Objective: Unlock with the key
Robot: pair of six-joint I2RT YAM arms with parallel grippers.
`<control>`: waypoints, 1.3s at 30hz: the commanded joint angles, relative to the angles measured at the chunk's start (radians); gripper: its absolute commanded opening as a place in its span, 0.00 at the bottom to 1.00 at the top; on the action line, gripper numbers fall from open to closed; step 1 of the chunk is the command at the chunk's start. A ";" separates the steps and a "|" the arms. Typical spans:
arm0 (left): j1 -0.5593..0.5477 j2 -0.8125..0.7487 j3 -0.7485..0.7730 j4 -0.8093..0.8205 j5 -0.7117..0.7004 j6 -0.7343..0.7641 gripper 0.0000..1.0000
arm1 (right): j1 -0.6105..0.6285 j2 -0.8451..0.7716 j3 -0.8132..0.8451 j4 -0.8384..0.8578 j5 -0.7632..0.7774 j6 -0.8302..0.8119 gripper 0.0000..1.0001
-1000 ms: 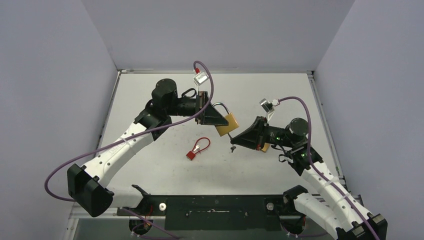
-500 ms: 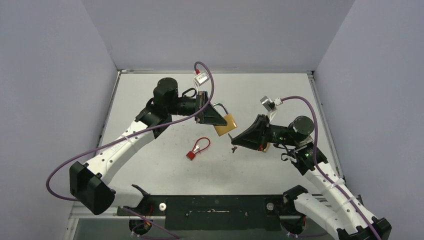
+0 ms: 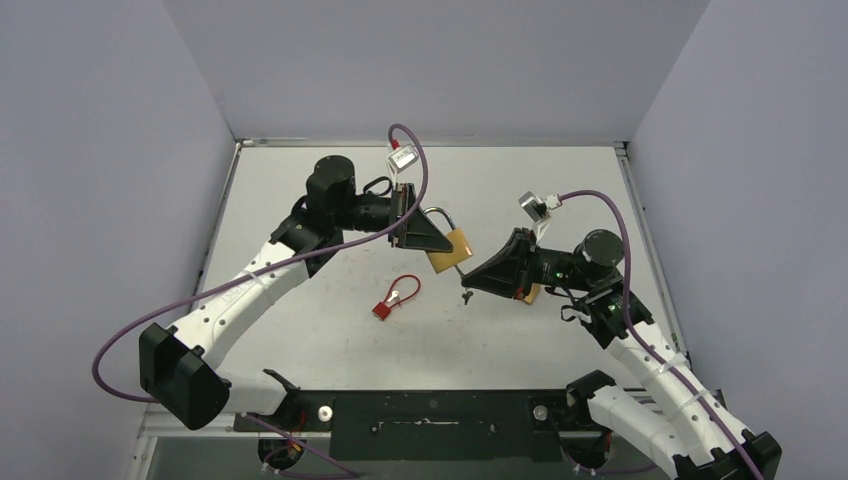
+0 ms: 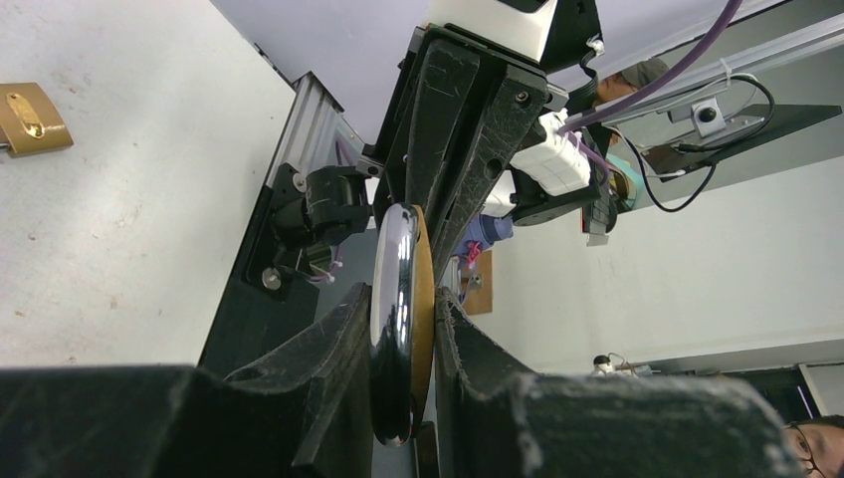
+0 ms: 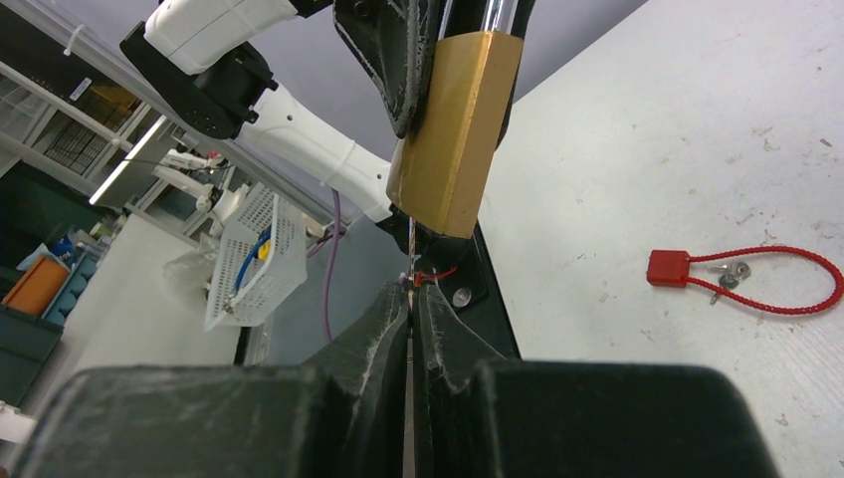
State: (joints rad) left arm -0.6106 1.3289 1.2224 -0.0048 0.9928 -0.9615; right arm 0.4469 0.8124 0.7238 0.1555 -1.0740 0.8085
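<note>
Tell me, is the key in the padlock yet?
Reaching it, at least: in the right wrist view the key, pinched in the right claw, meets the bottom of the padlock. Whether it is inside, cannot tell.

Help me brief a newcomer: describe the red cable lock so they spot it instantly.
Above the table, find the brass padlock held by the left gripper, then look toward the near edge. The red cable lock lies flat there: red body, thin red loop, no brass.
</note>
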 commanded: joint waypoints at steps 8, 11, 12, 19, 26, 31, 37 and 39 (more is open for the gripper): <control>0.011 -0.060 0.009 0.090 0.032 -0.016 0.00 | 0.004 0.012 0.025 0.086 0.049 0.036 0.00; 0.011 -0.066 0.000 0.101 0.032 -0.026 0.00 | 0.006 0.025 0.029 0.103 0.048 0.050 0.00; 0.011 -0.066 -0.003 0.109 0.033 -0.033 0.00 | 0.006 0.030 0.033 0.103 0.048 0.049 0.00; 0.012 -0.073 0.000 0.127 0.039 -0.043 0.00 | 0.005 0.057 0.058 0.032 0.070 -0.002 0.00; 0.011 -0.075 -0.014 0.135 0.037 -0.044 0.00 | 0.006 0.071 0.065 0.047 0.092 0.019 0.00; 0.008 -0.095 -0.032 0.134 0.041 0.005 0.00 | 0.006 0.094 0.063 0.101 0.101 0.093 0.00; 0.002 -0.124 -0.060 0.164 0.061 0.063 0.00 | 0.006 0.132 0.072 0.172 0.077 0.209 0.00; -0.002 -0.126 -0.071 0.190 0.067 0.054 0.00 | 0.006 0.143 0.079 0.180 0.080 0.229 0.00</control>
State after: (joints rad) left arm -0.5816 1.2671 1.1492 0.0525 0.9611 -0.9058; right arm 0.4534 0.9230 0.7444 0.2150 -1.0843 0.9607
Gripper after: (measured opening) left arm 0.200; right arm 0.034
